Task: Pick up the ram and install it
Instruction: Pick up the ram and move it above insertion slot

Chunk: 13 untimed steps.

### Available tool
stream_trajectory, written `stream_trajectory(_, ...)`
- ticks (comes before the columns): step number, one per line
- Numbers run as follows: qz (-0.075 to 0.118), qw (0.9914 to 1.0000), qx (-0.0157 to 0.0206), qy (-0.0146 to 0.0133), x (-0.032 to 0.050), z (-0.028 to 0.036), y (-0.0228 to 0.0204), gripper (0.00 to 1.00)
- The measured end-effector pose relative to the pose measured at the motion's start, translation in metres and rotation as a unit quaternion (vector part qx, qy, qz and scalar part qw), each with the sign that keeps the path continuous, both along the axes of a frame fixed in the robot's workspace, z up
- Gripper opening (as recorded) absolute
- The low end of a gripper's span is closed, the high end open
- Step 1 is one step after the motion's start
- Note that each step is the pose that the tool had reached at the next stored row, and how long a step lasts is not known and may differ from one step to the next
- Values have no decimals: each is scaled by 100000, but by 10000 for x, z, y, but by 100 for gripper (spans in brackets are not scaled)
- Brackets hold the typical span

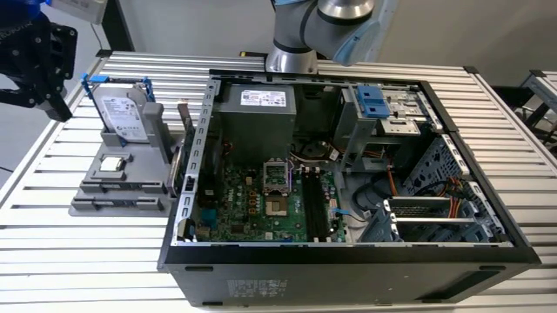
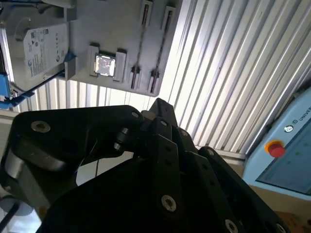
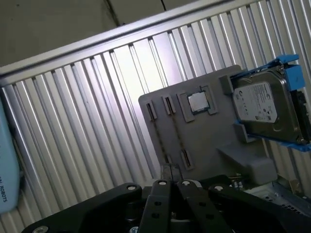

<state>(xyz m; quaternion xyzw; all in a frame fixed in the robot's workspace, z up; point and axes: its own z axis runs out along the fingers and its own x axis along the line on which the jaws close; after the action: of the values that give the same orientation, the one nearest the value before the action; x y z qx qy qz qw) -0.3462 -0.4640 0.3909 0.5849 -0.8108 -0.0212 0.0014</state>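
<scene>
Ram (image 3: 177, 131) seems to stand edge-up in the grey fixture (image 3: 214, 136) slot near the processor (image 3: 198, 101); light, stiff, fragile, so pinch its flat faces mid-length. Gripper (image 3: 170, 169) hovers clear, jaws closed, empty.

cool, even light fills the exterior view, leaving the slatted table (image 1: 87, 248) bright and the inside of the computer case (image 1: 348, 270) in soft shadow, while in both wrist views white glare washes the slats and the black gripper (image 3: 170, 171) reads as a near-silhouette.
</scene>
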Motion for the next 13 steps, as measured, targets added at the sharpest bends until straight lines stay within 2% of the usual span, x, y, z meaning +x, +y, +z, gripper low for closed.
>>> stream_trajectory(4, 2028, 99976, 204, -851, 0, 0, 0, 0)
stream_trajectory(7, 3481, 99926, 281, -1596, 0, 0, 0, 0)
stream_trajectory(8, 4003, 99904, 311, -1742, 1, 1, 0, 0)
stream_trajectory(11, 5930, 99807, 368, -1824, 0, 0, 2, 0)
stream_trajectory(13, 7611, 99693, 397, -1814, -1, 0, 2, 0)
